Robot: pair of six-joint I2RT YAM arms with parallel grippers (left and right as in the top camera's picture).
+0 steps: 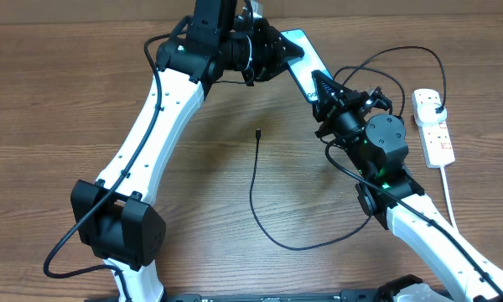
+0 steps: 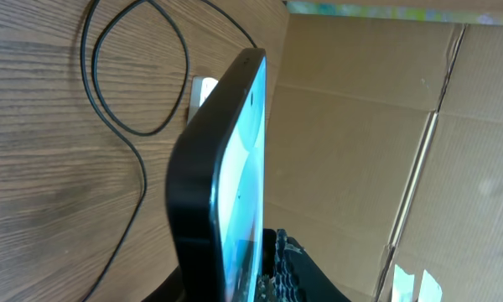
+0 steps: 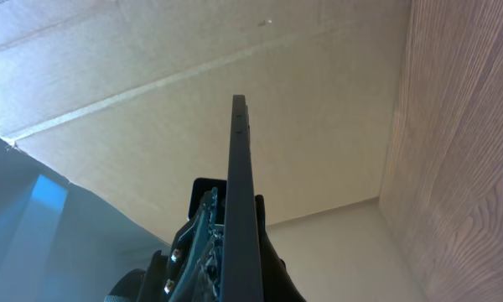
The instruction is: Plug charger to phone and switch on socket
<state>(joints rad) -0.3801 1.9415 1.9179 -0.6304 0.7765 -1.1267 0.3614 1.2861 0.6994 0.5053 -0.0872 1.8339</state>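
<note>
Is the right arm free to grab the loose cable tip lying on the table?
Probably not yet: the right gripper is clamped on the phone. The tip itself lies unobstructed nearby.

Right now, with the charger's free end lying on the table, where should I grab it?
Grip the charger just behind its connector tip, coming straight down from above with jaws across the cable. That stretch lies straight and flat on the table, away from the loops.

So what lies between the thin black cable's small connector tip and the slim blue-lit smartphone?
Only bare wooden table lies between the small connector tip and the slim blue-lit smartphone. The overhead view shows this.
</note>
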